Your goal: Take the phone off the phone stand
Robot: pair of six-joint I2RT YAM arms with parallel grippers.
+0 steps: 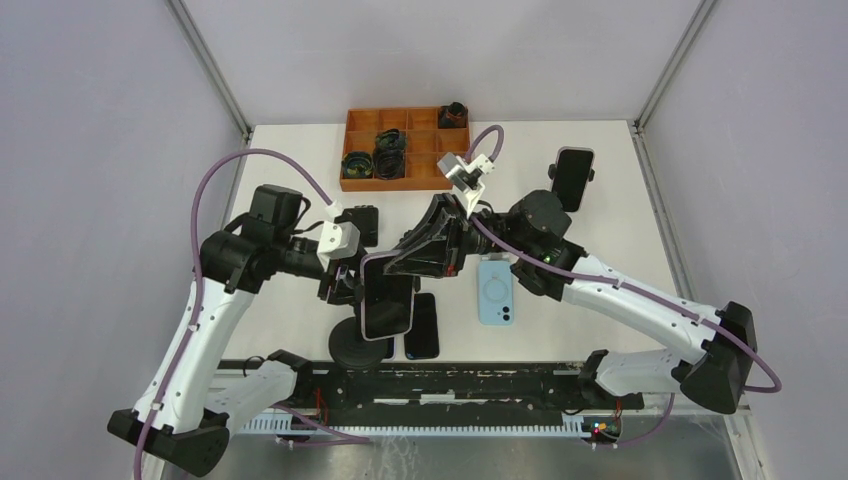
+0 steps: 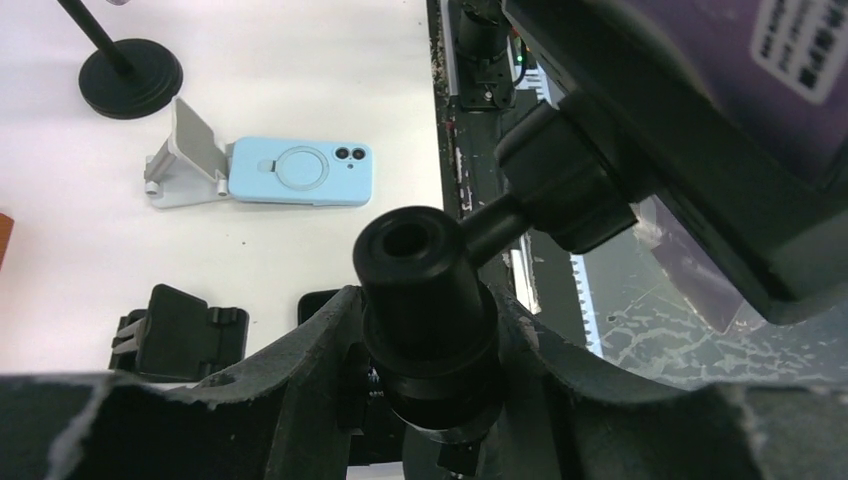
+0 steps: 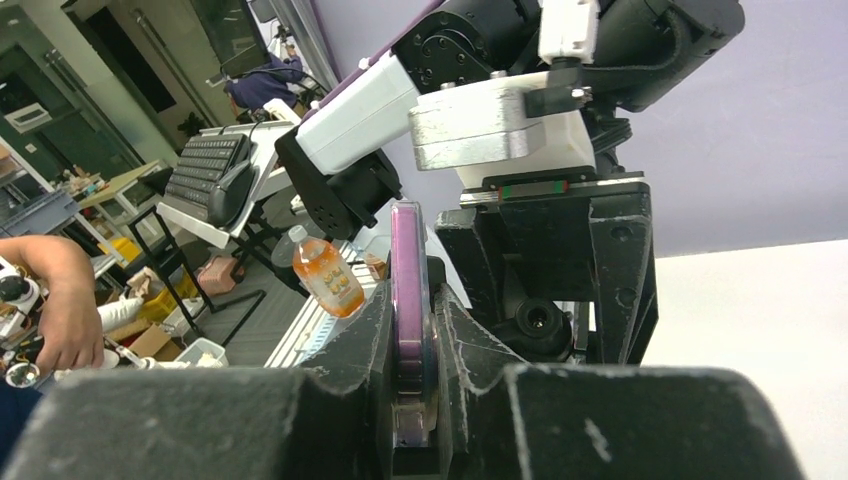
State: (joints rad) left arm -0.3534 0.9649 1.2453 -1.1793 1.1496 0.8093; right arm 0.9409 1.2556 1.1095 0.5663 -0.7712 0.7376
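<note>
My right gripper (image 3: 412, 385) pinches the phone (image 3: 408, 260) edgewise while my left gripper (image 2: 425, 355) clamps the phone stand (image 2: 415, 265), so I should pull apart squarely.

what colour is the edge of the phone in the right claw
Purple; the phone shows it best in the right wrist view.

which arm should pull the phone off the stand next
Right. The right gripper pinches the purple-edged phone by its edge, while the left gripper clamps the round joint of the black phone stand, bracing it. The right arm can likely pull the phone free.
</note>
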